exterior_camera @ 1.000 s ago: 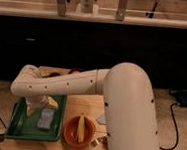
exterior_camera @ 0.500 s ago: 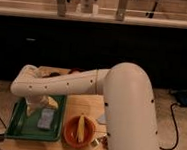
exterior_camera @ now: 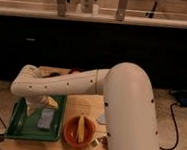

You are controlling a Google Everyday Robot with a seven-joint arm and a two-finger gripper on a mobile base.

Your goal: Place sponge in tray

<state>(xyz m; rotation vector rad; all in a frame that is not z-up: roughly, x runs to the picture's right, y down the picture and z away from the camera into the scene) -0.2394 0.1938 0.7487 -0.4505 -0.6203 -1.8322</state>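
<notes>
Camera view: white arm (exterior_camera: 81, 83) reaches left over wooden table (exterior_camera: 84, 104), elbow bent above green tray (exterior_camera: 17, 119). Gripper (exterior_camera: 36, 103) hangs down into tray's back half, honestly cannot tell jaw state. Yellow sponge (exterior_camera: 50, 102) sits inside tray just beside gripper, pale grey-blue rectangular thing (exterior_camera: 45, 118) lying flat in front of it. Orange bowl (exterior_camera: 79, 131) right of tray holds something yellow (exterior_camera: 81, 128)
</notes>
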